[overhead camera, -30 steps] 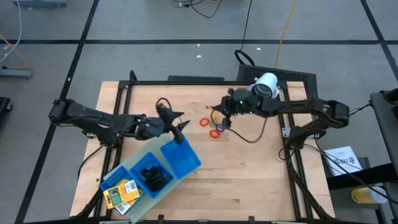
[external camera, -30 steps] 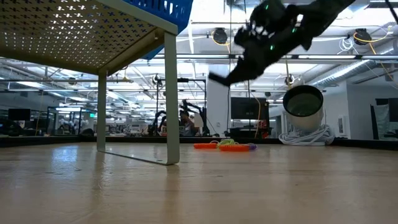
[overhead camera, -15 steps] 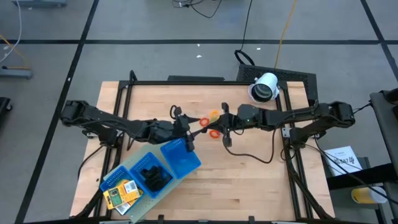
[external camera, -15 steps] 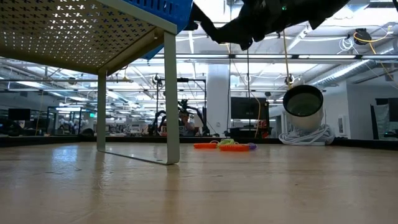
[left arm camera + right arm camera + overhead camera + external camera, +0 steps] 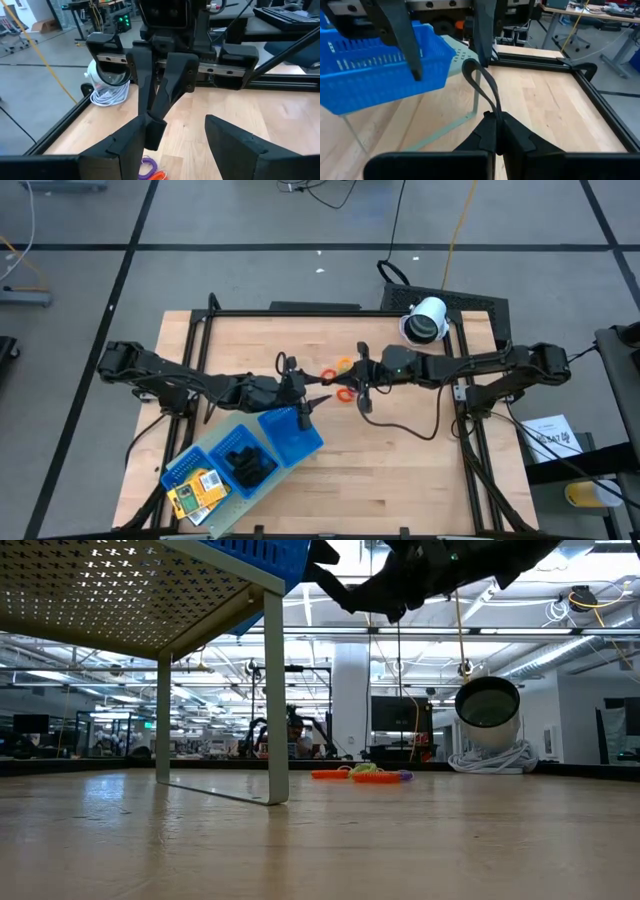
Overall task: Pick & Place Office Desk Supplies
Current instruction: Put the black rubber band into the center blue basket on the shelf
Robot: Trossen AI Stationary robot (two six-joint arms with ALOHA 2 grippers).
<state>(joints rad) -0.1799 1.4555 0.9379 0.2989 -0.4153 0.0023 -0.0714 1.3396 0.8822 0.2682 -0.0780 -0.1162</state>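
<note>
Black looped strap, unlabeled, is clamped in right gripper [image 5: 496,131]; left gripper [image 5: 172,145] spread apart around it.

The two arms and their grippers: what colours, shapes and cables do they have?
Both arms are slim, jointed and black. The left gripper and the right gripper each end in two dark, flat, tapering fingers. Seen from the left wrist, the right gripper's fingers sit on a silver rail. A thin black cable hangs in a loop under the right arm. A small green light glows near its wrist.
</note>
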